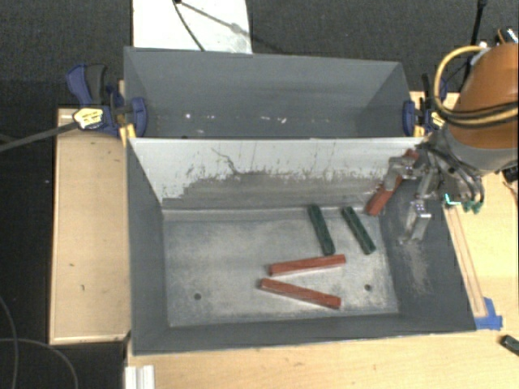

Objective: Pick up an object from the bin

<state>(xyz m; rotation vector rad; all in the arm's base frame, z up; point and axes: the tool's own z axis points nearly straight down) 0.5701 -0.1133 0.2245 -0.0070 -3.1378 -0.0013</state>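
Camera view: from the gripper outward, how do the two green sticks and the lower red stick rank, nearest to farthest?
1. Right green stick, just left of the gripper.
2. Left green stick, next to it, further left.
3. Lower red stick, towards the picture's bottom, on the bin floor.
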